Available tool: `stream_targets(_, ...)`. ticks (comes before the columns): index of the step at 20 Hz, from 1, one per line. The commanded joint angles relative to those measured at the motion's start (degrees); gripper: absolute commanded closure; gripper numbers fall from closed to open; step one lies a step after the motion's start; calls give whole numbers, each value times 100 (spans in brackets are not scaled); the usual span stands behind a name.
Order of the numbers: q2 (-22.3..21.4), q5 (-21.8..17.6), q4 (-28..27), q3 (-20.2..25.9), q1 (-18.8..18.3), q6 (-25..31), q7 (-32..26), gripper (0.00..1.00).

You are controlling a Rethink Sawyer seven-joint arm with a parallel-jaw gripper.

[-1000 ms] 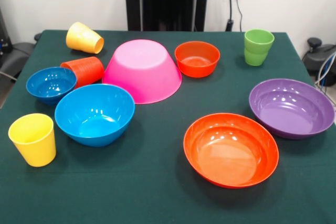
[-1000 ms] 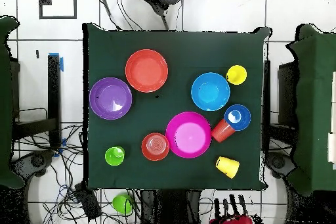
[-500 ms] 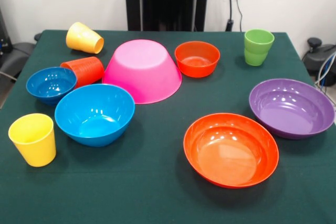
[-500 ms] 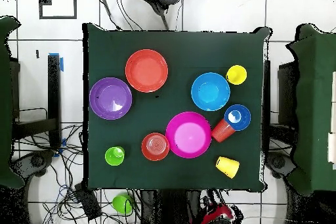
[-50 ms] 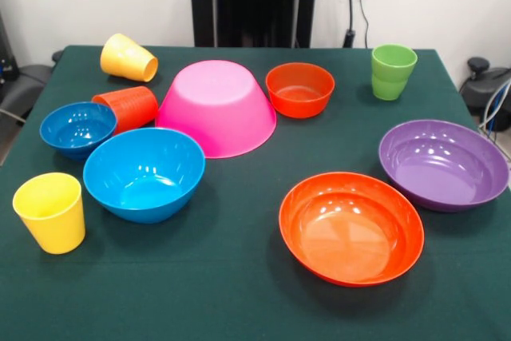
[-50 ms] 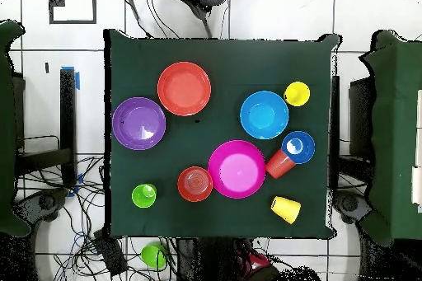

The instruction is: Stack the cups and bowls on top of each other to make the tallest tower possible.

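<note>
A: Count them! Six bowls: pink bowl (image 5: pixel 217 107) upside down at mid-tabletop (image 5: pixel 239 293), two blue, three more upright. Nothing stacked.

B: Four cups: yellow cup (image 5: pixel 49 212) and green cup (image 5: pixel 392 72) upright, second yellow (image 5: pixel 128 57) and orange-red cup (image 5: pixel 128 108) tipped over, the latter's mouth facing the small blue bowl (image 5: pixel 77 127).

A: The hand?

B: Can't tell; only a red bit of arm (image 6: pixel 254 261) shows at the edge.

I see a dark green tablecloth (image 5: pixel 239 293), a large pink bowl (image 5: pixel 217 107), a medium blue bowl (image 5: pixel 144 173) and small blue bowl (image 5: pixel 77 127), a small orange bowl (image 5: pixel 299 89), a wide orange bowl (image 5: pixel 351 227), a purple bowl (image 5: pixel 443 164), two yellow cups (image 5: pixel 50 212), an orange-red cup (image 5: pixel 128 107) and a green cup (image 5: pixel 392 71).
</note>
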Motion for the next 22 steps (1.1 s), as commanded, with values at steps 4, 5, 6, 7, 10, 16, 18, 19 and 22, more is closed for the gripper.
stream_targets(4,614,-474,-1941,-353,270,-494,2504,0)
stream_targets(5,603,-448,-1986,-321,267,-489,2544,0)
stream_targets(6,602,-424,-2044,-261,233,-509,2608,0)
stream_targets(7,635,-420,-2081,-242,231,-480,2637,0)
stream_targets(10,709,-355,-2193,-189,215,-379,2676,0)
stream_targets(16,1007,-262,-2571,-114,100,-321,2805,0)
stream_targets(18,1091,-244,-2733,-105,56,-336,2846,0)
stream_targets(19,1143,-233,-2825,-99,30,-321,2861,0)
stream_targets(22,1284,-243,-3136,-87,-75,-394,2956,0)
